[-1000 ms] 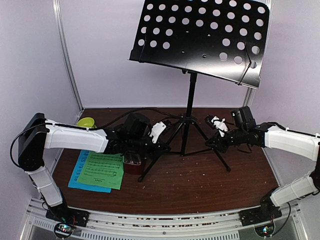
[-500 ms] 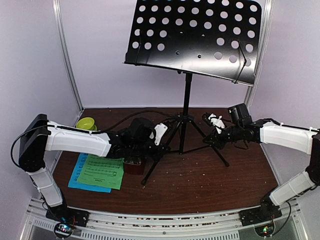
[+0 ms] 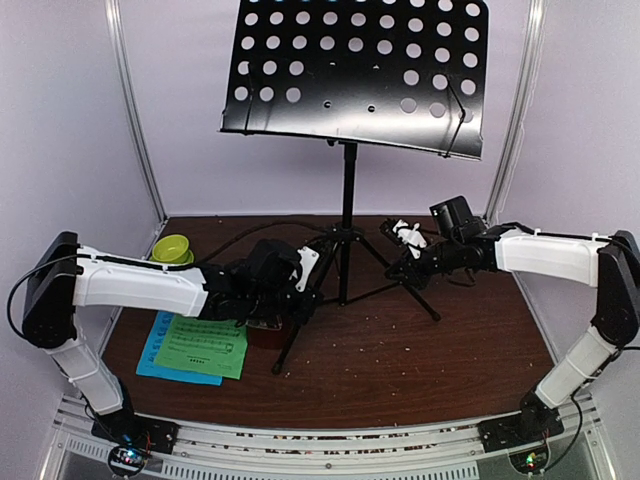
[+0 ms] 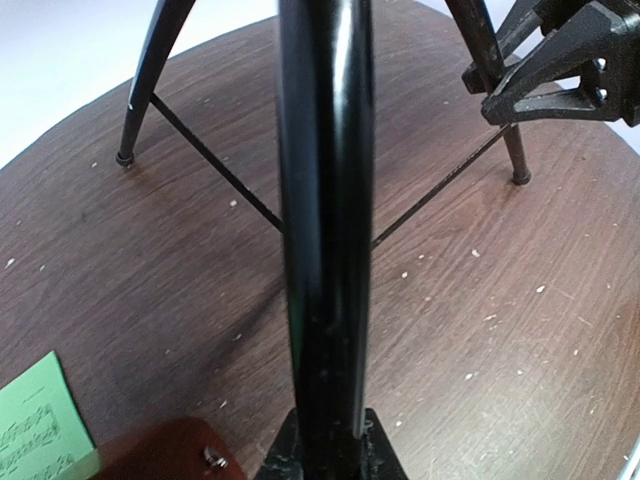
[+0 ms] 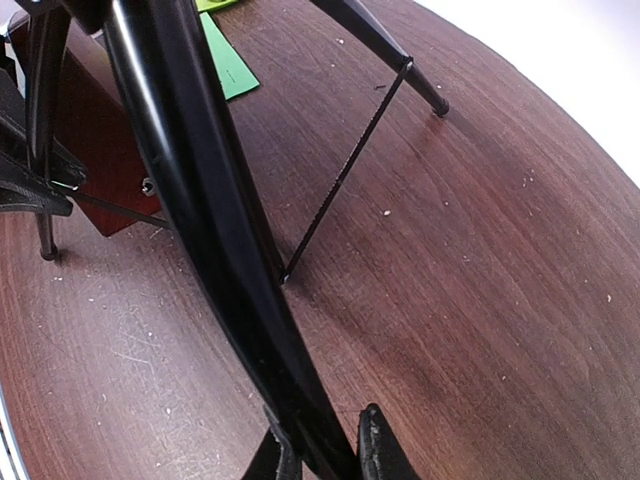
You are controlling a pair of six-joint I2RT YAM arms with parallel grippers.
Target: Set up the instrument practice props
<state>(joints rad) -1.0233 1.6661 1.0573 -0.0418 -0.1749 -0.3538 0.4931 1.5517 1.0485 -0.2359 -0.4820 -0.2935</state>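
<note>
The black tripod music stand (image 3: 347,220) stands mid-table, its hole-punched desk (image 3: 355,75) high up. My left gripper (image 3: 300,292) is shut on the stand's front-left leg (image 4: 325,250), which runs between the jaws in the left wrist view. My right gripper (image 3: 405,262) is shut on the right leg (image 5: 200,200), one fingertip (image 5: 375,440) on each side. The green sheet (image 3: 203,345) lies on the blue sheet (image 3: 150,358) at the front left. The reddish-brown metronome (image 3: 262,333) sits beside them, partly hidden under my left arm. It also shows in both wrist views (image 4: 160,455) (image 5: 95,130).
A small lime-green bowl (image 3: 172,247) sits at the back left corner. White walls and metal posts (image 3: 135,120) close the table's back and sides. The stand's thin brace rods (image 4: 215,170) span between the legs near the table top. Pale crumbs dot the brown wood.
The whole music stand has shifted to the left, its desk and pole moving with it. Both grippers moved left with the legs they hold. Sheets, metronome and bowl stayed put.
</note>
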